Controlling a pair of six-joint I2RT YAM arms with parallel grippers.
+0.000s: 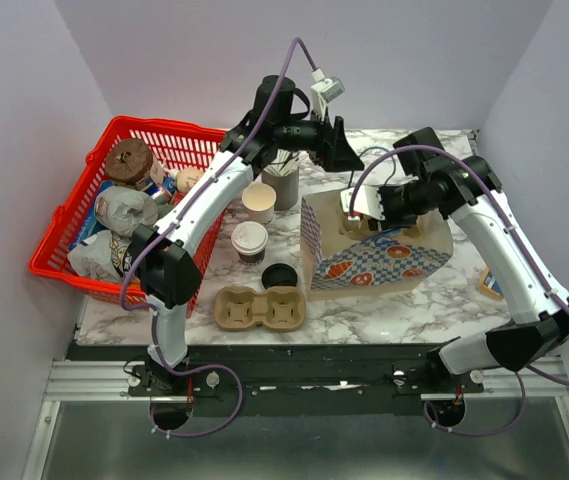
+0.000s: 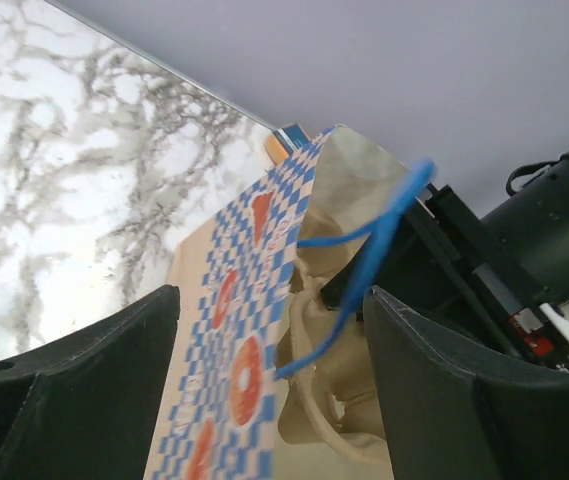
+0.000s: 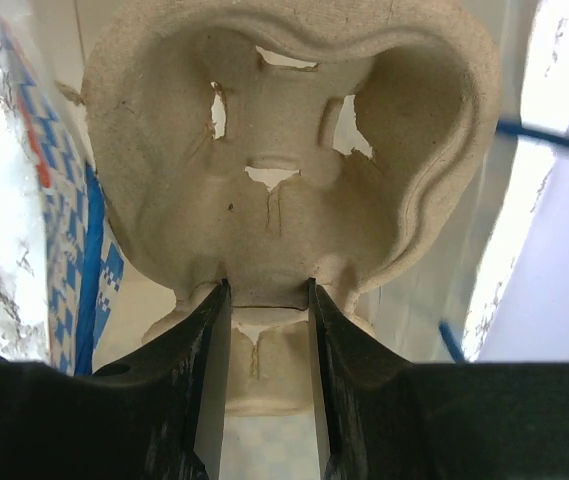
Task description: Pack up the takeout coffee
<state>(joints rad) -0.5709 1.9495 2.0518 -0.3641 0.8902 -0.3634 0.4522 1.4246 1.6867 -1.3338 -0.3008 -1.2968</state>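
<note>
Left jaws released, spread wide at paper bag (image 2: 226, 385) mouth; right jaws clenched on pulp tray (image 3: 294, 230) inside, bag btm hidden. Takeout coffee (image 1: 250, 240) upright on tabletop (image 1: 414, 308), left of bag.

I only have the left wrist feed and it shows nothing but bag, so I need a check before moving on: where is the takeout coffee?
Observer: The takeout coffee stands lidded on the table, just left of the bag, not in it.
Operator: Is the right arm holding anything?
Observer: Yes. The right fingers are clamped on the edge of a pulp cup carrier that sits inside the bag.
Operator: Any other carrier out?
Observer: A second carrier lies empty on the table near the front edge, in front of the coffee.
</note>
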